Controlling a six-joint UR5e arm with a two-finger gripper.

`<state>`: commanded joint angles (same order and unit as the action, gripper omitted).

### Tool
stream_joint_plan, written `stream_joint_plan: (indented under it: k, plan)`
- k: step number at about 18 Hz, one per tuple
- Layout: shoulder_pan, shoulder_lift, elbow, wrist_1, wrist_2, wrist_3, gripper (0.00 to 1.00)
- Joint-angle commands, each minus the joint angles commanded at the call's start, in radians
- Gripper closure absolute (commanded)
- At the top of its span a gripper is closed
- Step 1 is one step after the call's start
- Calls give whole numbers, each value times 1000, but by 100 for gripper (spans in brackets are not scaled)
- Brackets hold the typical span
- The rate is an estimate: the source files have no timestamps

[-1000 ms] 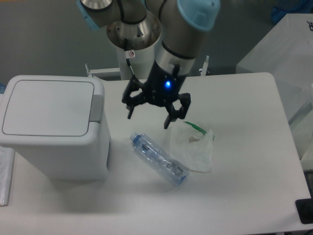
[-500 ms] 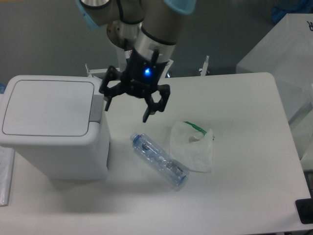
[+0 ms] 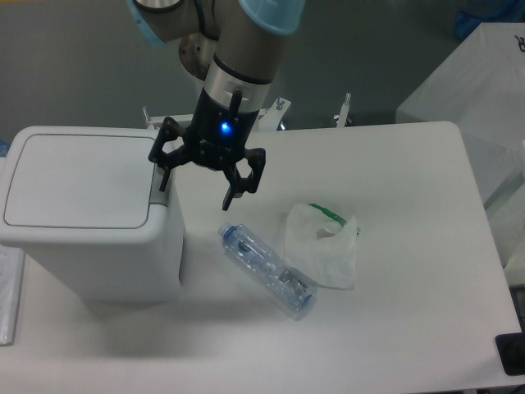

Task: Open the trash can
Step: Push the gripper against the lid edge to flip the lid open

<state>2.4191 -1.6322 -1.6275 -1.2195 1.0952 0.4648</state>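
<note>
Pincer (image 3: 197, 182): black two-finger gripper, hanging over the table with its jaws spread wide and nothing between them. A blue light is glowing on its body. One fingertip (image 3: 162, 182) is sitting over the right edge of the trash can, right by the grey push-tab (image 3: 162, 190); whether it is touching cannot be told. The other fingertip is pointing down over bare tabletop, above the bottle's cap end.

Table (image 3: 410, 328): white, rounded corners, filling most of the view.

Bottle (image 3: 266, 268): clear plastic, lying on its side near the table's middle, running diagonally from upper left to lower right.

Bag (image 3: 325, 247): thin translucent white plastic with a green strip at its top, lying crumpled just right of the bottle and touching it near the lower end.

Trash can (image 3: 86, 218): large boxy white bin, standing on the left side of the table, its flat lid (image 3: 78, 180) lying shut.

Arm (image 3: 243, 49): silver-grey with light blue joint caps, reaching down from the top of the view to the pincer.

Background: grey floor beyond the far table edge; a second white surface (image 3: 472, 74) showing at upper right.
</note>
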Motion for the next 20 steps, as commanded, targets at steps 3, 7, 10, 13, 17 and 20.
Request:
stream_joint_plan:
  k: [3, 7, 10, 13, 17, 20]
  plan:
    - [0, 0, 0, 0, 5, 2, 0]
    - [0, -5, -2, 0, 6, 0, 0]
    - [0, -2, -17, 2, 6, 0, 0]
    - [0, -2, -14, 0, 6, 0, 0]
    - [0, -2, 17, -2, 5, 0, 0]
    - [6, -9, 66, 20, 5, 2, 0]
